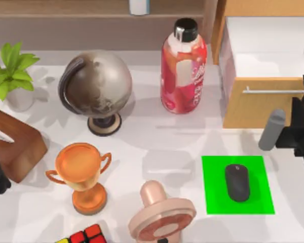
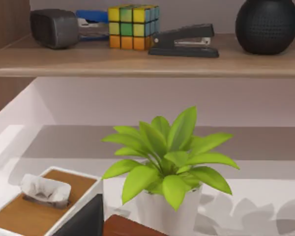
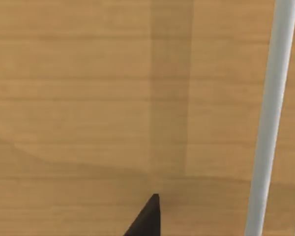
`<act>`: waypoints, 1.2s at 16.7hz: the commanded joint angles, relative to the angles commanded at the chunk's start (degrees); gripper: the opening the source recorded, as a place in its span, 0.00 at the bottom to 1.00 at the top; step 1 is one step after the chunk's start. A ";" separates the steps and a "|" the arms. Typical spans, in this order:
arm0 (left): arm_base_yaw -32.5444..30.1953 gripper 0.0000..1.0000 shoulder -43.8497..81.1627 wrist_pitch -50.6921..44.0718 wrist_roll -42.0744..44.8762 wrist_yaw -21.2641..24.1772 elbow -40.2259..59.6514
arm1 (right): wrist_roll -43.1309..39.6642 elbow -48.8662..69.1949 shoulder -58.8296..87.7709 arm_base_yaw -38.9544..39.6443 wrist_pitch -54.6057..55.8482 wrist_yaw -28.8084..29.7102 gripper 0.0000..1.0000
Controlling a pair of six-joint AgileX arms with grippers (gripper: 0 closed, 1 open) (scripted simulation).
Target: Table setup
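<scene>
Two arms | right claw (image 1: 300,132) beside open drawer (image 1: 261,109), grip state unclear | mouse (image 1: 237,182) on green mat (image 1: 213,200)

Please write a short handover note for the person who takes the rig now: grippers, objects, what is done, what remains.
Right gripper: at the open wooden drawer, facing its front panel and metal handle.
Left arm: parked at the table's left edge.
Black computer mouse lies on the green square mat, not held.
Done: drawer stands open.
Left: unclear from the task; perhaps move the mouse.
</scene>
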 joint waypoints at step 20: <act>0.00 1.00 0.00 0.00 0.00 0.00 0.00 | -0.01 6.09 2.42 -1.64 -4.55 -1.73 0.00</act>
